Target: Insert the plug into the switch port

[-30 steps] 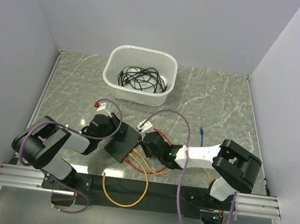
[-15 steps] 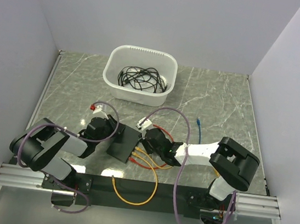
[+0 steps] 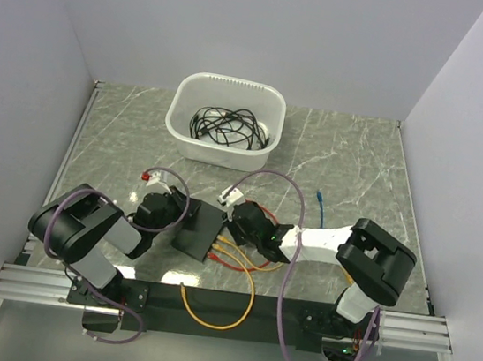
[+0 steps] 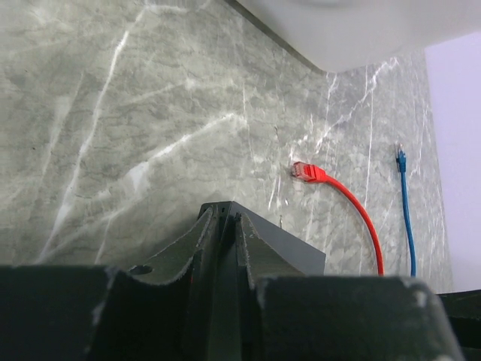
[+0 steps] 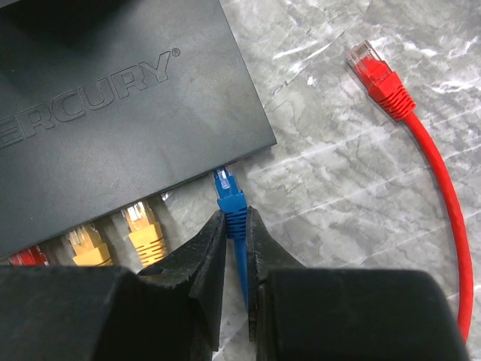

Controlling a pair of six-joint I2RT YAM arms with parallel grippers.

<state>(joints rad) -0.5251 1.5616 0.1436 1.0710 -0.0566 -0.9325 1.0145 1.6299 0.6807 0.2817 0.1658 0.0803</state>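
Observation:
The switch (image 3: pixel 198 229) is a flat black box lying between my two grippers. My left gripper (image 3: pixel 172 214) is shut on the switch's left corner; in the left wrist view (image 4: pixel 223 218) its jaws pinch the thin edge of the switch (image 4: pixel 289 252). My right gripper (image 3: pixel 239 225) is shut on a blue plug (image 5: pixel 230 199). The plug's tip touches the port edge of the switch (image 5: pixel 113 98), just right of two yellow plugs (image 5: pixel 143 226). I cannot tell how far the tip has entered the port.
A white tub (image 3: pixel 225 121) with black cables stands at the back. Yellow cables (image 3: pixel 234 273) loop from the ports toward the near edge. A loose red plug (image 5: pixel 376 71) lies right of the switch. The blue cable's far end (image 3: pixel 320 195) lies right of it.
My right gripper has barely moved, keeping the blue plug at the switch's port edge. The left gripper and switch have barely moved. The yellow loop shifted right.

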